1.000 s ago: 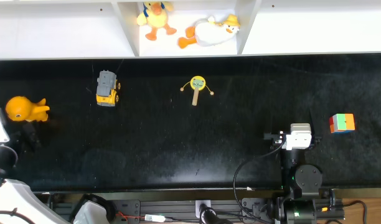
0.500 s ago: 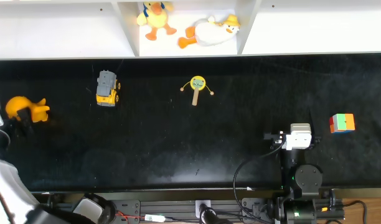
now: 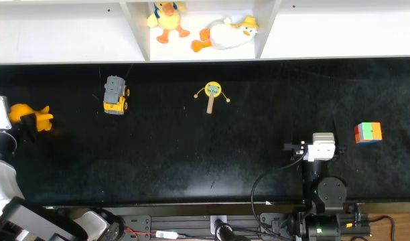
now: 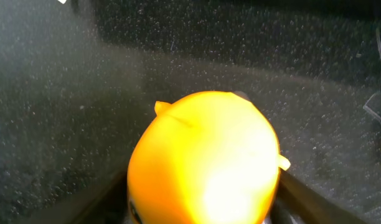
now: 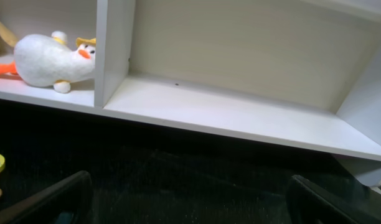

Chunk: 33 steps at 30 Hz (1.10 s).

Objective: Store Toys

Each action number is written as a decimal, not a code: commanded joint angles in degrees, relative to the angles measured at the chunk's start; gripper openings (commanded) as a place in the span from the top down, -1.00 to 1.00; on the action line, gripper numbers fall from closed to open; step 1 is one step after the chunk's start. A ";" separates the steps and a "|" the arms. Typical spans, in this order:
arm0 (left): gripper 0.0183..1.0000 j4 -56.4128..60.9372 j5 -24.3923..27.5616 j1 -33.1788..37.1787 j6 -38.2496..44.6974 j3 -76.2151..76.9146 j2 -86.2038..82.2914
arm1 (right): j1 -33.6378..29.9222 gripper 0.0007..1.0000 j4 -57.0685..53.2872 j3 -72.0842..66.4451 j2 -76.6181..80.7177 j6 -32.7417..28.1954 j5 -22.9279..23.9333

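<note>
An orange round toy animal [image 3: 37, 115] lies at the far left of the black table; up close the orange toy [image 4: 203, 155] bulges between my left fingers. My left gripper [image 3: 25, 124] is closing, with one finger on each side of the toy. My right gripper [image 3: 312, 146] is held up above the right of the table, near the front edge. It is open, and in its own view the right gripper [image 5: 190, 214] has nothing between its fingers. A grey and yellow truck [image 3: 114, 94], a yellow rattle drum [image 3: 212, 94] and a coloured cube [image 3: 368, 132] lie loose on the table.
A white shelf [image 3: 71, 40] runs along the back. Its middle compartment holds a yellow duck [image 3: 167, 17] and a white duck [image 3: 228, 32]. In the right wrist view the white duck [image 5: 50, 61] lies left of a divider [image 5: 112, 50], beside a bare shelf bay [image 5: 240, 118].
My left gripper has moved up the table to the orange toy and now straddles it. The toy itself has stayed put. The right arm has not moved.
</note>
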 commanded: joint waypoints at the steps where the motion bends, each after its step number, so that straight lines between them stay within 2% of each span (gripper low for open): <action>1: 0.32 1.36 -0.13 -0.22 0.68 1.09 0.79 | -0.15 -0.99 0.26 -0.76 -0.42 -0.20 0.17; 3: 0.52 1.49 -0.11 -0.22 0.61 1.09 0.72 | -0.15 -0.99 0.24 -0.76 -0.42 -0.20 0.15; 9: 0.82 -2.25 -0.66 -0.81 -3.76 1.11 -3.37 | -0.15 -0.99 0.26 -0.76 -0.42 -0.20 0.17; 16: 0.83 -9.81 -10.58 -5.01 -10.97 4.26 -11.47 | -0.15 -0.99 0.24 -0.76 -0.42 -0.17 0.17; 24: 0.84 -11.72 -10.64 -8.59 -18.36 10.25 -12.04 | -0.15 -0.99 0.24 -0.76 -0.42 -0.20 0.15; 28: 0.84 -8.63 -10.60 -10.60 -22.69 11.15 -12.04 | -0.15 -0.99 0.24 -0.76 -0.42 -0.20 0.15; 33: 0.84 -1.66 -10.69 -13.66 -24.15 11.15 -11.72 | -0.15 -0.99 0.26 -0.76 -0.42 -0.20 0.15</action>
